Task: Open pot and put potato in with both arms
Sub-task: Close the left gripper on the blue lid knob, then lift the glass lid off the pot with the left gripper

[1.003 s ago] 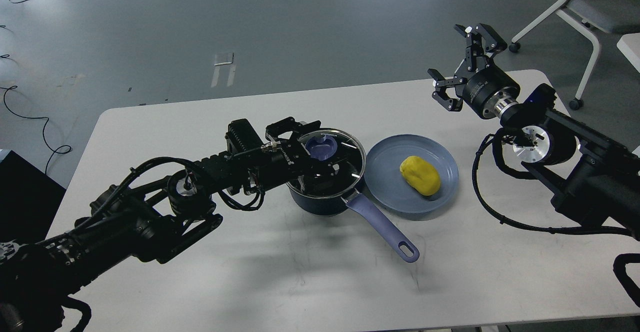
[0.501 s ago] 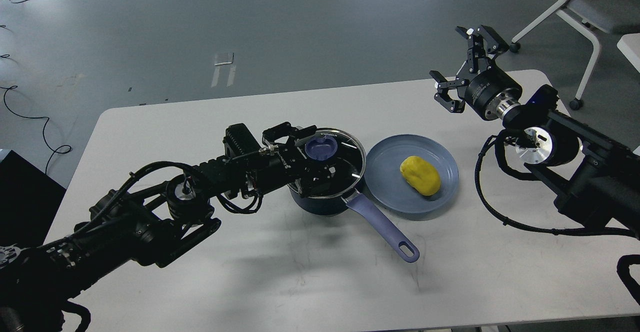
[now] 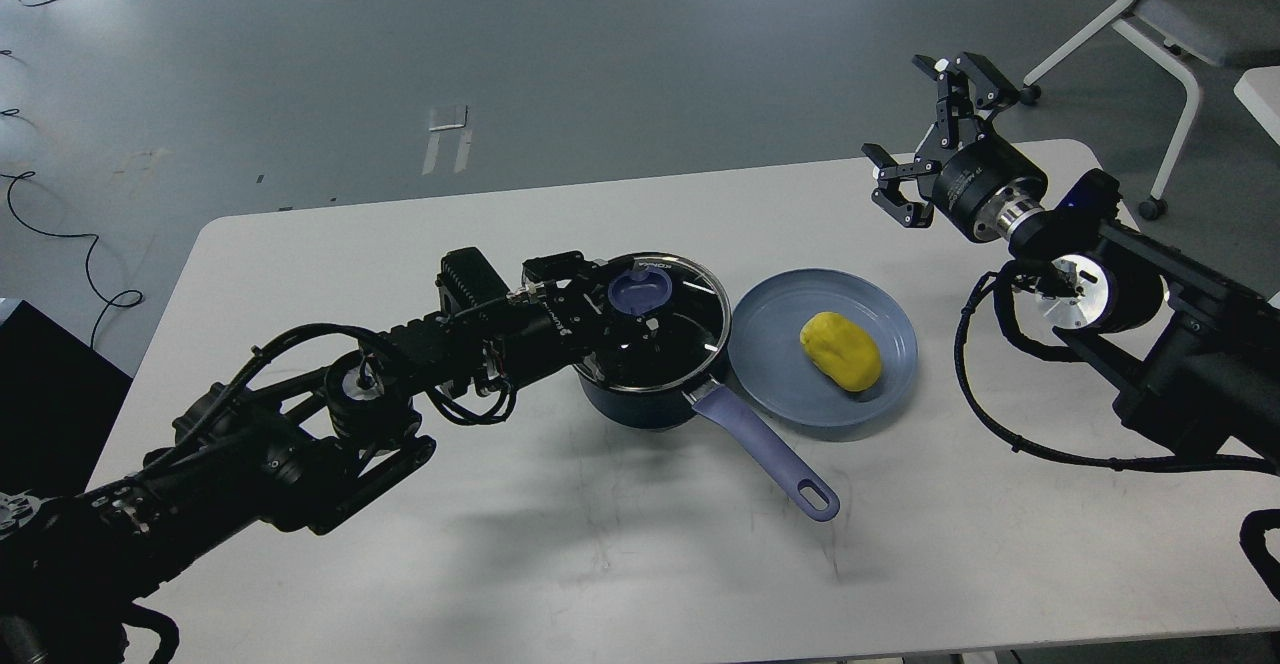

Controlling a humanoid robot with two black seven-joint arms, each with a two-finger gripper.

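Pot (image 3: 650, 384): mid-table, glass lid (image 3: 660, 329) on | my left gripper (image 3: 625, 306): at the lid knob (image 3: 640, 292), fingers dark against the lid, grasp cannot be told | potato (image 3: 840, 350): on blue plate (image 3: 775, 364) touching pot's right side | my right gripper (image 3: 935, 134): released, fingers spread, raised beyond the plate, well apart from pot.

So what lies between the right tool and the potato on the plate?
Nothing, in the head view. The right tool, open, hangs above the table's far right edge; between it and the potato are only bare tabletop and the plate's rim.
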